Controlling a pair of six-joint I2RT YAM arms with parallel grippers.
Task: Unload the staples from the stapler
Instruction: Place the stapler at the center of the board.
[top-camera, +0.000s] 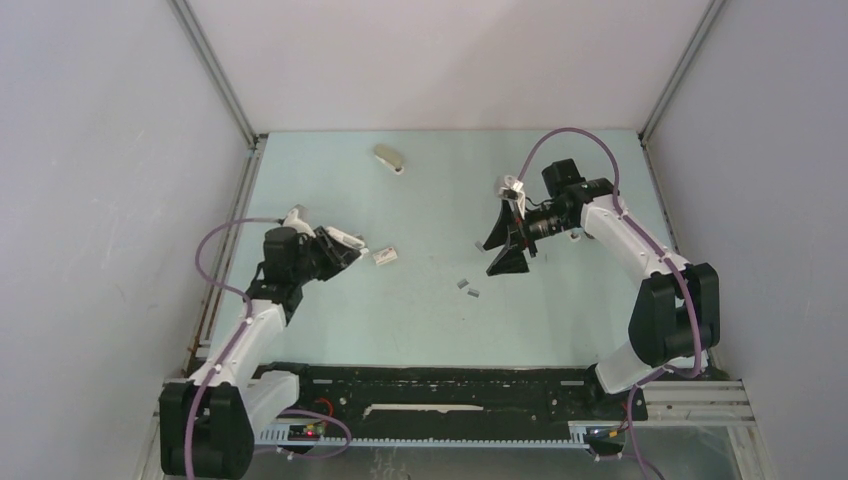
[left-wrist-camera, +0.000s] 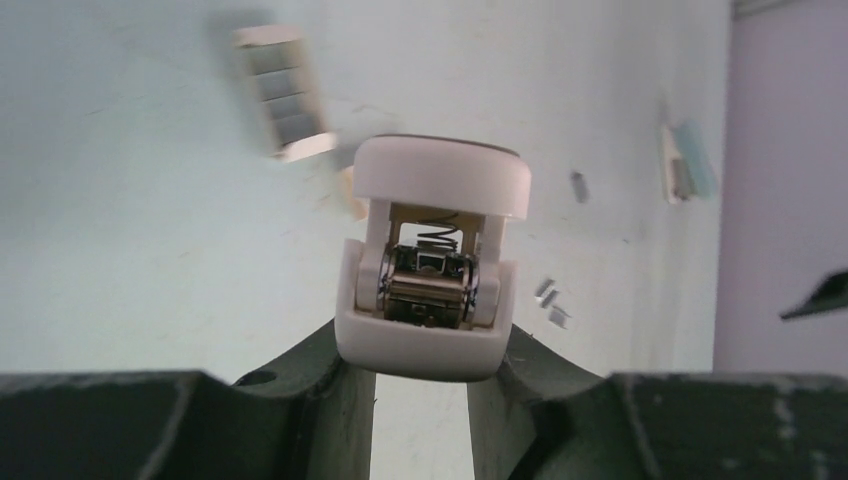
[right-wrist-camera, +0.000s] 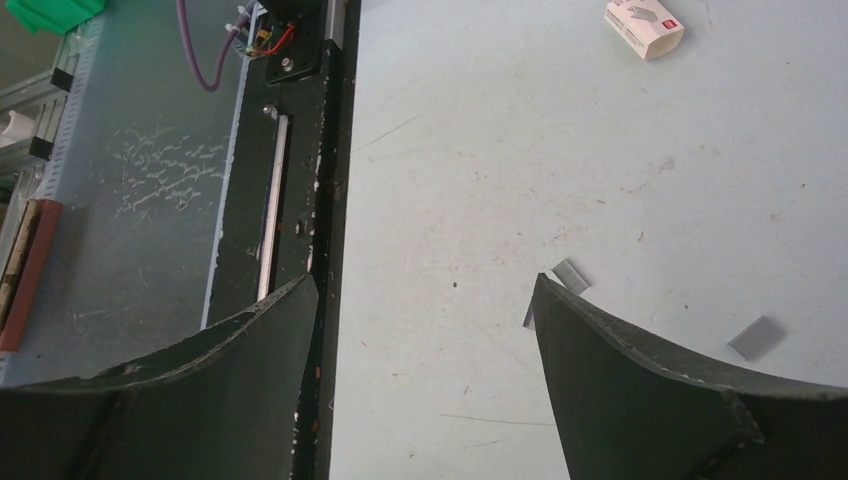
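Observation:
My left gripper is shut on a small white stapler and holds it at the left of the table. In the left wrist view the stapler sits between my fingers, its open end with spring and metal channel facing the camera. Loose grey staples lie on the table's middle; they also show in the left wrist view and the right wrist view. My right gripper is open and empty, just right of the staples. In its wrist view one staple strip lies by its right finger.
A small white labelled box lies just in front of the stapler; it also shows in the left wrist view and the right wrist view. A pale oblong object lies at the back. The black base rail runs along the near edge.

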